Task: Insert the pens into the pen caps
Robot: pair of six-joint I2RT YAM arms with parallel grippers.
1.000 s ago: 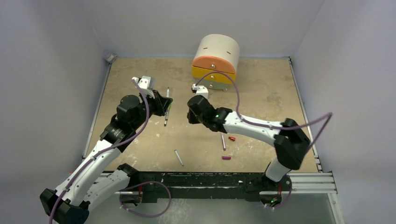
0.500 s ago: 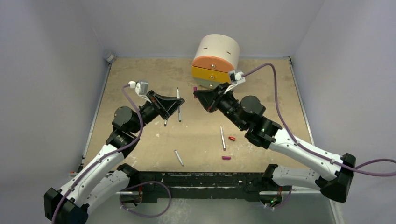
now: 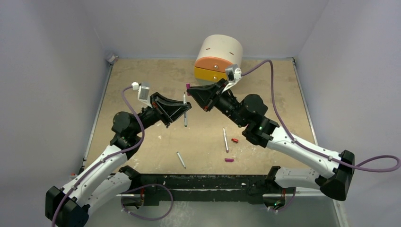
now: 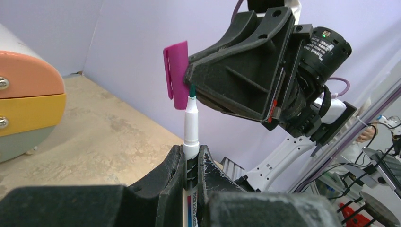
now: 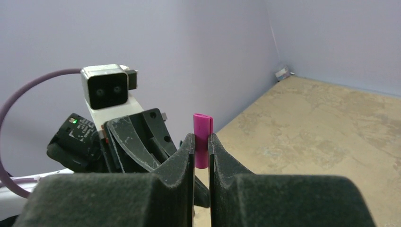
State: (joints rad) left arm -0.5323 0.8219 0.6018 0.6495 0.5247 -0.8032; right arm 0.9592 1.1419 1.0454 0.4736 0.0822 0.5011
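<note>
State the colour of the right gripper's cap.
Magenta; the cap shows best in left wrist view.

The top view looks down from above and behind the arm bases, far enough off to take in the whole surface [image 3: 279, 94] and both arms. The left wrist view sits close behind the left jaws and faces along them, past the pen [image 4: 191, 123] between them, to the right jaws and the cap [image 4: 176, 75] just beyond. The right wrist view sits close behind the right jaws, facing over that cap at the left camera [image 5: 108, 89]. All three share the spot where both pairs of jaws meet.
</note>
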